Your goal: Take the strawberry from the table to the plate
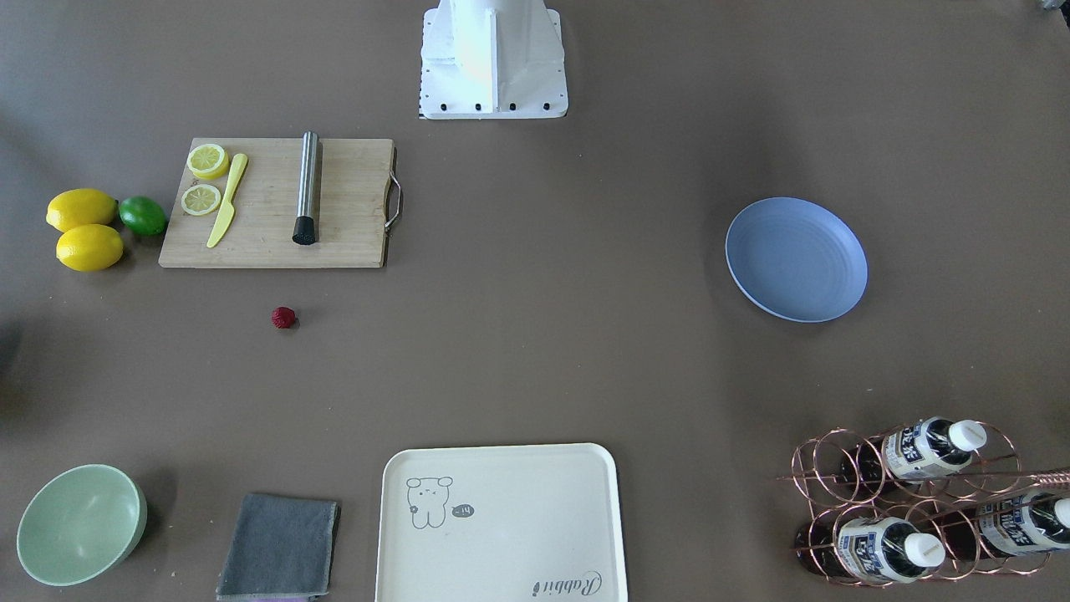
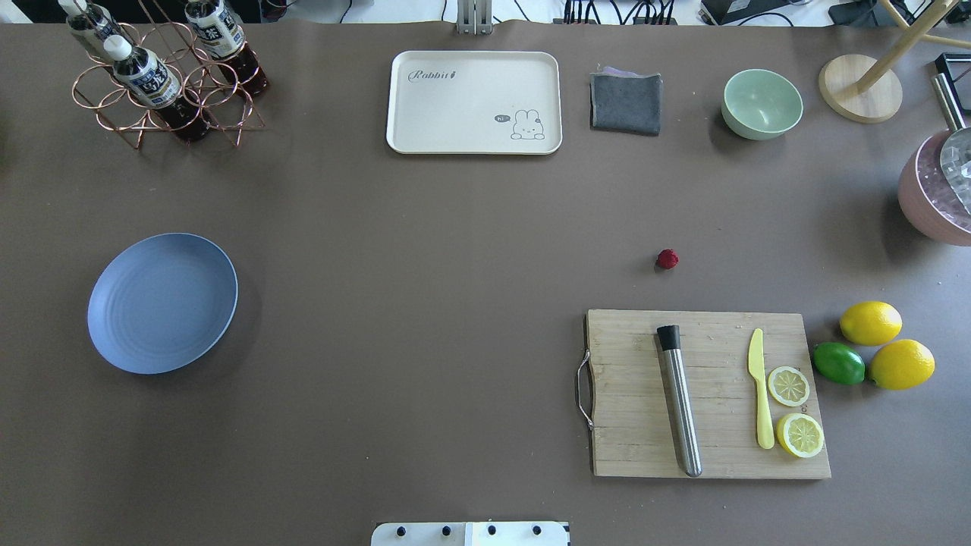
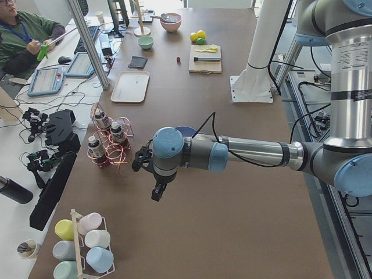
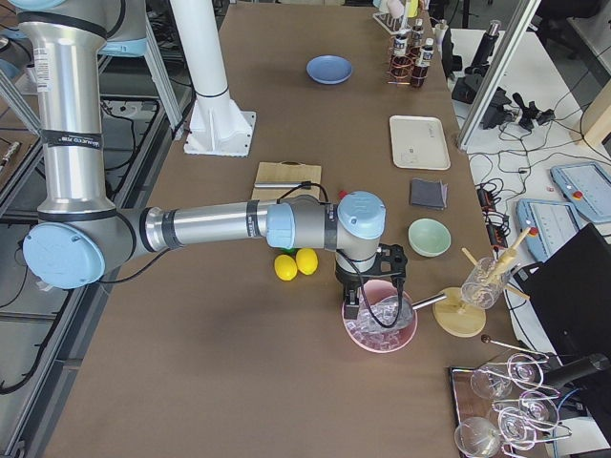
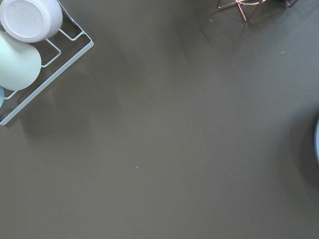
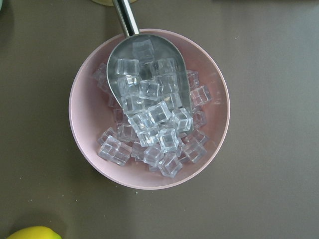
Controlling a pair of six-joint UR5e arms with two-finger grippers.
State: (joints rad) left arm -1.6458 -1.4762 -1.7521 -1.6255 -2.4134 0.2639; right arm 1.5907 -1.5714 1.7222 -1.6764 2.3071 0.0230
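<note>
The small dark red strawberry [image 1: 283, 317] [image 2: 667, 259] [image 3: 178, 59] lies on the brown table [image 1: 535, 334], just off the far edge of the cutting board. The periwinkle plate [image 1: 796, 259] [image 2: 162, 302] [image 4: 329, 69] stands empty across the table on my left side. My left gripper [image 3: 156, 195] hangs over bare table near the plate and the bottle rack, far from the strawberry. My right gripper [image 4: 370, 298] hovers over a pink bowl of ice. Both show only in the side views, and both are open.
A wooden cutting board [image 2: 705, 394] bears a steel muddler, a yellow knife and lemon slices; two lemons [image 2: 884, 345] and a lime lie beside it. Along the far edge are a cream tray [image 2: 474, 102], a grey cloth [image 2: 626, 102], a green bowl [image 2: 762, 104] and a bottle rack [image 2: 163, 76]. A person sits at a desk [image 3: 26, 35].
</note>
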